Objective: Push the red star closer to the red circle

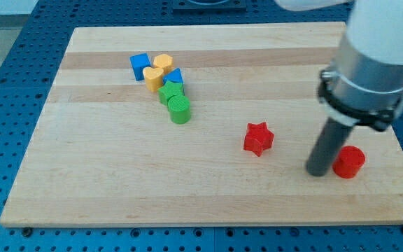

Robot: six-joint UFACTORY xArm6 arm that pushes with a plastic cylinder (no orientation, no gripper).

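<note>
The red star [258,138] lies on the wooden board [103,175] right of centre. The red circle [349,162] lies near the board's lower right. My tip [318,171] rests on the board just left of the red circle, nearly touching it, and about a block's width or more to the right of the red star. The rod rises from the tip up to the grey arm body at the view's upper right.
A cluster of blocks sits at the upper left of centre: a blue cube [140,66], a yellow hexagon [163,62], a yellow heart [153,78], a blue block [175,76], a green star [171,91] and a green cylinder [180,109].
</note>
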